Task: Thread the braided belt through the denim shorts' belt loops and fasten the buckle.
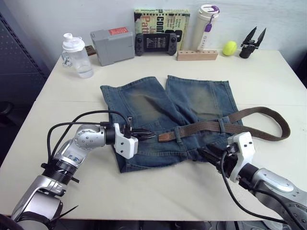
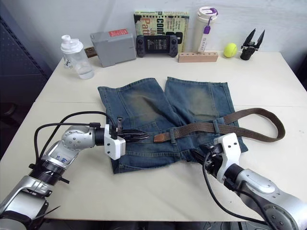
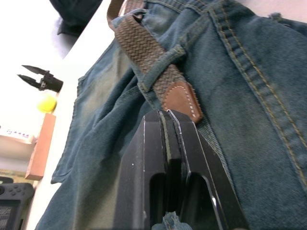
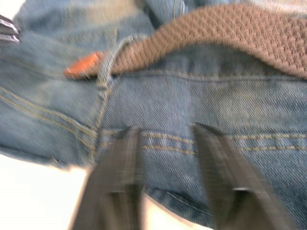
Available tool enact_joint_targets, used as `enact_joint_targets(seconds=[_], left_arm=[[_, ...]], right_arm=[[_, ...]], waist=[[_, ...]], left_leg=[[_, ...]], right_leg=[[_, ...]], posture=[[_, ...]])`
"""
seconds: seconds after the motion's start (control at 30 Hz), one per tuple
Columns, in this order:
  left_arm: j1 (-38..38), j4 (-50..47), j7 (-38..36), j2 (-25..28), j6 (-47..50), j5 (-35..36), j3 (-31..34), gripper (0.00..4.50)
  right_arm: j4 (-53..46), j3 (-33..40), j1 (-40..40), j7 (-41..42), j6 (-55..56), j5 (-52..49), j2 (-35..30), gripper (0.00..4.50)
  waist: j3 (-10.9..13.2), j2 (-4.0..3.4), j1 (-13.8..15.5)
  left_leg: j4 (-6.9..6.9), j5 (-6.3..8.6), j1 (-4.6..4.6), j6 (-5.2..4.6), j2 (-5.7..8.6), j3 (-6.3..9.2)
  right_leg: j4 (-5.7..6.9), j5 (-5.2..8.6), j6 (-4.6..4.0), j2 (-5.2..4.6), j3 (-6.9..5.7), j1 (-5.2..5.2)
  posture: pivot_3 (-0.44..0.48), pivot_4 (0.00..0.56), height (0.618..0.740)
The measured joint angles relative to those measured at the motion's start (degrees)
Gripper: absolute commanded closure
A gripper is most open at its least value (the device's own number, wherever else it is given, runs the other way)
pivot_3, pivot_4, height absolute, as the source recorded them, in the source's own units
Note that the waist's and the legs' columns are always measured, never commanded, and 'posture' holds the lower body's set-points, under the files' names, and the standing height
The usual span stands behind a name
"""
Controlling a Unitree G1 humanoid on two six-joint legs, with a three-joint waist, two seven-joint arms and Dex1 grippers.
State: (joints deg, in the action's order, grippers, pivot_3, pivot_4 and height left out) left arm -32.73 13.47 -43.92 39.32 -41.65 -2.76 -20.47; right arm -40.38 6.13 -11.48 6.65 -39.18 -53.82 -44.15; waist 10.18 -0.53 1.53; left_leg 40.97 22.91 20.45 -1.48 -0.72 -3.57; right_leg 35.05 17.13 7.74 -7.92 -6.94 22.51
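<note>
The denim shorts (image 1: 158, 103) lie flat on the table, waistband towards me. The braided belt (image 1: 206, 126) runs along the waistband under two belt loops (image 1: 178, 133) and curls in a big bend at the right (image 1: 286, 128). Its tan tip (image 3: 181, 100) pokes out past one of the belt loops (image 3: 165, 62). My left gripper (image 1: 152, 136) is shut, its fingertips (image 3: 165, 117) just short of that tip. Over the waistband's right part my right gripper (image 4: 165, 132) stands open, holding nothing. The buckle is hidden.
Along the table's far edge stand a clear bottle (image 1: 76, 55), a grey box (image 1: 112, 45), a game controller (image 1: 156, 44), a book (image 1: 160, 19), a white tumbler (image 1: 205, 26), a wooden block (image 1: 196, 55), a yellow ball (image 1: 230, 48) and a black tool (image 1: 252, 42).
</note>
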Motion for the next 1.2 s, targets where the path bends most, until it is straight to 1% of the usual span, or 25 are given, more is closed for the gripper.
enact_joint_targets(seconds=[0.03, 0.13, 0.23, 0.3, 0.4, 0.43, 0.47, 0.53, 0.6, 0.63, 0.77, 0.83, 1.13, 1.2], left_arm=[[-0.42, 0.41, -0.28, -0.23, 0.33, -0.24, 0.00, 4.50], [-2.36, 0.91, -2.02, -1.79, 1.47, -2.65, -0.52, 4.50], [-2.82, 0.97, -3.21, -2.93, 2.30, -3.17, -0.61, 4.50], [-2.82, 0.96, -4.35, -3.31, 3.39, -3.17, -0.81, 3.79], [-2.82, 0.91, -4.76, -3.48, 4.40, -3.06, -0.74, 2.87], [-2.82, 0.71, -5.58, -3.39, 5.00, -2.95, -0.73, 2.65], [-2.71, 0.54, -6.99, -2.80, 5.71, -2.68, -0.73, 2.16], [-2.70, 0.51, -7.59, -2.49, 6.02, -2.65, -0.66, 1.45], [-2.74, 0.51, -7.74, -2.49, 6.01, -2.95, -0.55, 0.46], [-2.86, 0.57, -7.75, -2.51, 5.89, -3.42, -0.55, 0.09], [-4.95, 1.93, -6.51, -3.38, 4.11, -7.30, -0.64, 0.03], [-6.15, 3.59, -5.06, -4.82, 2.87, -9.38, -0.72, 0.03], [-7.58, 5.60, -4.44, -7.03, 3.01, -9.84, -0.86, 0.03], [-8.18, 7.44, -3.38, -7.14, 2.39, -11.56, -0.89, 0.03]], right_arm=[[0.24, -1.27, -0.02, -0.13, -0.13, 1.64, 0.08, 4.44], [2.64, -5.45, 0.90, -2.10, -2.27, 7.29, 3.10, 4.44], [2.50, -5.69, 1.79, -2.57, -3.50, 8.95, 5.17, 4.44], [2.49, -5.67, 1.91, -2.76, -4.01, 9.63, 6.64, 4.50], [2.42, -5.60, 2.04, -2.82, -4.61, 10.09, 7.65, 4.50], [2.37, -5.61, 2.23, -2.80, -4.87, 10.58, 8.25, 4.50], [2.38, -5.63, 2.74, -2.84, -5.61, 11.17, 9.20, 4.50], [2.38, -5.61, 3.27, -2.84, -6.13, 11.57, 9.57, 4.50], [2.39, -5.57, 3.55, -2.85, -6.61, 12.29, 10.53, 4.50], [2.36, -5.47, 3.71, -2.87, -6.97, 12.40, 10.95, 4.50], [2.25, -4.74, 3.91, -2.97, -8.10, 12.51, 12.88, 4.50], [1.86, -4.62, 3.91, -3.00, -8.65, 13.12, 13.53, 4.50], [1.02, -4.67, 4.07, -3.60, -10.02, 13.90, 15.41, 4.50], [0.80, -4.77, 4.16, -3.78, -10.38, 14.36, 15.82, 4.50]], waist=[[0.00, 0.00, 0.00], [0.00, 0.00, -0.04], [-0.02, 0.03, -0.08], [-0.03, 0.04, -0.10], [-0.04, 0.05, -0.17], [-0.05, 0.07, -0.19], [-0.06, 0.10, -0.26], [-0.07, 0.11, -0.26], [-0.07, 0.12, -0.20], [-0.08, 0.12, -0.21], [-0.09, 0.14, -0.21], [-0.09, 0.14, -0.22], [-0.10, 0.16, -0.32], [-0.10, 0.16, -0.32]], left_leg=[[0.00, 0.00, 0.00, 0.00, 0.00, -0.02], [0.00, 0.00, 0.01, 0.01, 0.00, -0.16], [0.00, -0.01, 0.00, 0.02, -0.06, -0.16], [0.01, -0.02, -0.01, 0.04, -0.08, -0.16], [0.00, -0.02, -0.03, 0.04, -0.09, -0.15], [0.00, -0.02, -0.04, 0.04, -0.09, -0.14], [0.00, -0.02, -0.04, 0.04, -0.11, -0.14], [0.00, -0.02, -0.05, 0.04, -0.11, -0.12], [0.01, -0.02, -0.05, 0.04, -0.11, -0.12], [0.01, -0.02, -0.05, 0.04, -0.11, -0.12], [0.00, -0.02, -0.05, 0.04, -0.11, -0.15], [0.00, -0.02, -0.05, 0.04, -0.10, -0.16], [-0.01, -0.02, -0.05, 0.04, -0.13, -0.15], [0.00, -0.02, -0.05, 0.04, -0.12, -0.16]], right_leg=[[0.00, 0.00, 0.00, 0.01, 0.00, 0.00], [-0.01, 0.00, 0.00, 0.04, 0.01, -0.01], [-0.02, 0.00, 0.00, 0.12, 0.00, -0.03], [-0.02, 0.00, 0.00, 0.13, 0.00, -0.04], [-0.01, 0.00, 0.00, 0.14, 0.02, -0.04], [-0.01, 0.00, 0.00, 0.15, 0.03, -0.04], [0.00, 0.00, 0.00, 0.18, 0.04, -0.03], [0.00, 0.00, 0.00, 0.18, 0.07, -0.03], [0.00, 0.00, -0.01, 0.17, 0.07, -0.03], [0.00, 0.00, -0.01, 0.17, 0.08, -0.04], [0.00, 0.00, -0.01, 0.18, 0.08, -0.03], [0.00, 0.00, -0.01, 0.19, 0.08, -0.02], [0.02, 0.00, -0.01, 0.22, 0.08, -0.01], [0.02, 0.00, -0.01, 0.22, 0.08, -0.01]], posture=[[0.000, 0.150, 0.731], [0.000, 0.150, 0.731], [0.000, 0.150, 0.731], [0.000, 0.150, 0.731], [0.000, 0.150, 0.731], [0.000, 0.150, 0.731], [0.000, 0.150, 0.731], [0.000, 0.150, 0.731], [0.000, 0.150, 0.731], [0.000, 0.150, 0.731], [0.000, 0.150, 0.731], [0.000, 0.150, 0.731], [0.000, 0.150, 0.731], [0.000, 0.150, 0.731]])
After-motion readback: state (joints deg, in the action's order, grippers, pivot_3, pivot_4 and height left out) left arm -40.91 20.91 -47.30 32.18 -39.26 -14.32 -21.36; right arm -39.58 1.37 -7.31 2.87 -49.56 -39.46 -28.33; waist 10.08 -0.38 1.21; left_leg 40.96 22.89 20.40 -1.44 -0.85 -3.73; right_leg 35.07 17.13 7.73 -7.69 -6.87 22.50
